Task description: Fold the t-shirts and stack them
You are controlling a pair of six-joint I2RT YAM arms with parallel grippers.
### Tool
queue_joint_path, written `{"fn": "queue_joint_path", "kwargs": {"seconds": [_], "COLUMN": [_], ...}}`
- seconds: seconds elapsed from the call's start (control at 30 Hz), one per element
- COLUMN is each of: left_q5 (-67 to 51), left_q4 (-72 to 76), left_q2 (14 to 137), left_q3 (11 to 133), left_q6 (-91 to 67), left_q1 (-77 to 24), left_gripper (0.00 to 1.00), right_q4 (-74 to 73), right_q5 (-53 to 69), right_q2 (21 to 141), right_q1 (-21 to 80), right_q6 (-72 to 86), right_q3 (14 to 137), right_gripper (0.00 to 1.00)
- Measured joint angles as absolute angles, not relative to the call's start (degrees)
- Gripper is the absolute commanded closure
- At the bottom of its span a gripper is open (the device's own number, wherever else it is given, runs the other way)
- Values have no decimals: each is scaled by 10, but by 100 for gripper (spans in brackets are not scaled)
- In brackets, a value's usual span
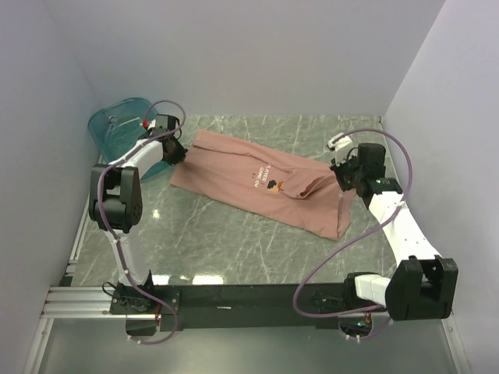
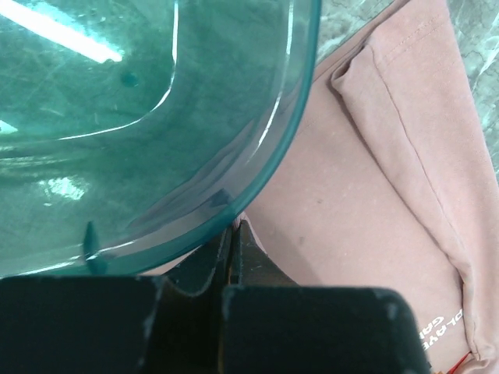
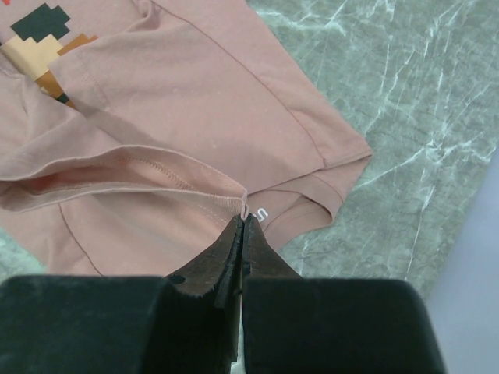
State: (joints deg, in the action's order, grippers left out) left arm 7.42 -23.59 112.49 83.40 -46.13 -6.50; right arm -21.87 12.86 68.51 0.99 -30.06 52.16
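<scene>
The left hand (image 1: 177, 153) and right hand (image 1: 341, 178) are both closed, each pinching a t-shirt (image 1: 234, 167) edge; the tub (image 1: 117, 125) at 10 o'clock may snag the cloth, I think.

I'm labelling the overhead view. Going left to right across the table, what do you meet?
teal tub → left gripper → pink t-shirt → right gripper

White chest lettering on the t-shirt (image 1: 234, 167) includes "PLAYER" and "GAME"; a lone white "U" sits on one hem.
</scene>
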Motion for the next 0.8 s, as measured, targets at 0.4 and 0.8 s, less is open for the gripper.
{"fn": "queue_joint_path", "kwargs": {"seconds": [0.4,0.8], "left_q5": [74,76], "left_q4": [-250,-260], "left_q2": [1172,1189], "left_q3": [885,905], "left_q6": [-456,-456], "left_q1": [-73,-74], "left_gripper": [100,99], "right_q4": [-215,-212], "right_q5": [129,130], "right_q2": [736,771], "right_q1": [-10,-14], "right_q6": [-298,-299], "right_q3": [556,577], "right_gripper": [100,100]}}
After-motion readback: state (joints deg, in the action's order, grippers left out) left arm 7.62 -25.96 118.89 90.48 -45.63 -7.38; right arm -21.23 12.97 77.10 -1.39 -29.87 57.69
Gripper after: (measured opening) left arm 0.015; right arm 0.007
